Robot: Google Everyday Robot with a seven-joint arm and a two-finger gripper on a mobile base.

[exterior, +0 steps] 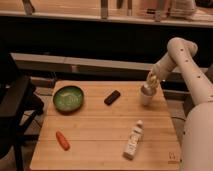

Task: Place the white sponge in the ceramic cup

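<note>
The ceramic cup [146, 98] is small and pale, standing upright at the table's far right edge. My gripper [151, 80] hangs straight over the cup's mouth, reaching in from the right on the white arm. The white sponge [149, 89] shows as a cream-white lump at the cup's rim, directly under the gripper. I cannot tell whether it is still held or resting in the cup.
On the wooden table [95, 130] are a green bowl [68, 98] at the far left, a black bar [112, 97] in the middle, an orange carrot [62, 140] at the front left and a white bottle [132, 140] lying at the front right. A dark chair [17, 107] stands on the left.
</note>
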